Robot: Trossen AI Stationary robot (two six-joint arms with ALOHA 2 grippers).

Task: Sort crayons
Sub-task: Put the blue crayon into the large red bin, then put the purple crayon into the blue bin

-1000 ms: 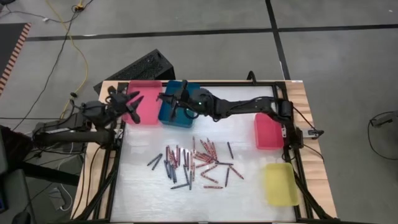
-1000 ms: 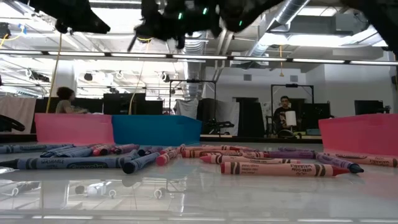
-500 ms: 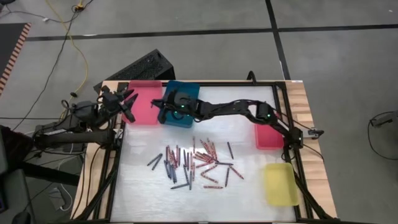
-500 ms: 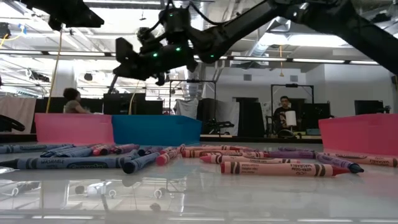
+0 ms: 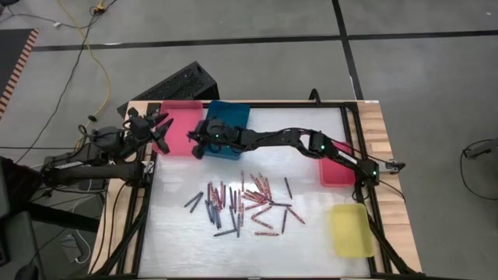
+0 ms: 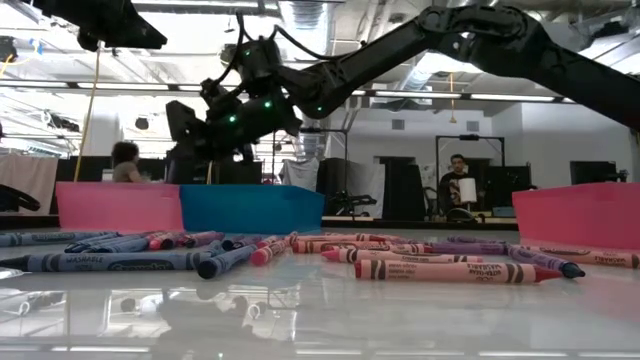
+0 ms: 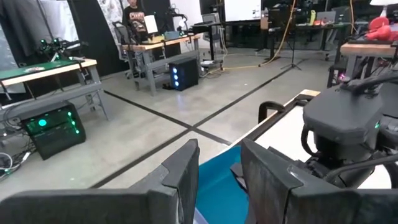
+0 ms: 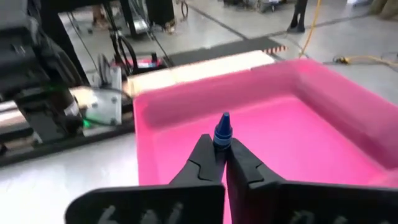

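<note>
Many crayons [image 5: 245, 204] lie loose in the middle of the white table top, also seen in the low view as crayons [image 6: 300, 250]. My right gripper [image 5: 193, 140] reaches across to the left edge of the blue tray [image 5: 227, 124] and is shut on a blue crayon [image 8: 222, 132]. The pink tray [image 8: 280, 118] lies straight ahead of it. In the low view my right gripper [image 6: 185, 130] hangs above both trays. My left gripper [image 5: 161, 128] stands open and holding nothing at the pink tray's left side [image 5: 180, 128], its fingers level [image 7: 219, 155]. My right gripper pinches the blue crayon between its two fingertips [image 8: 205, 155]. The crayon lies along the fingers, and only its pointed tip [image 8: 222, 124] sticks out past them; the fingers hide its remaining length. The fingers come nearly level from the table's right side. The crayon is lifted clear of the trays.
A red tray [image 5: 336, 167] and a yellow tray [image 5: 350, 229] sit along the table's right edge. The pink and blue trays stand side by side at the far left. A black case [image 5: 175, 84] lies on the floor beyond the table. People show in the room behind.
My right gripper has sunk and gone toward the table's left edge, from high over the blue tray down to that tray's left rim next to the pink tray, its arm stretching out. It has stayed shut on the blue crayon.
</note>
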